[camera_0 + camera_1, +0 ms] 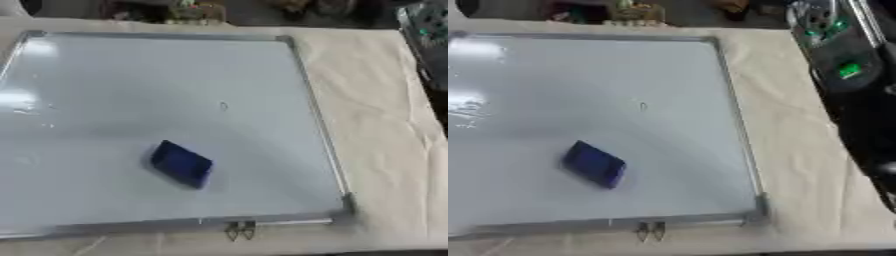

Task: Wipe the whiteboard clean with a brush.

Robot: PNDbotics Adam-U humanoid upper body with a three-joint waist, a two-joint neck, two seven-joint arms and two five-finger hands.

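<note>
Brush [181, 164] flat on whiteboard [131, 90] (long axis seemingly diagonal) | right arm [859, 100]: fingers unseen

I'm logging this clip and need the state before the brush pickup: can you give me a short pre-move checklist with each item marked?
1. Brush reachable and unobstructed: ok, the blue brush lies alone on the whiteboard, tilted, toward the near edge.
2. Brush held: not ok, nothing touches it.
3. Marks left to wipe: a small faint mark shows near the board's middle; smudges near the left edge may be glare, cannot tell.
4. Board lying flat on the cloth-covered table: ok.
5. Right arm position: along the right edge, beside the board; its hand is out of view, cannot tell.
6. Left hand: not in view.
</note>
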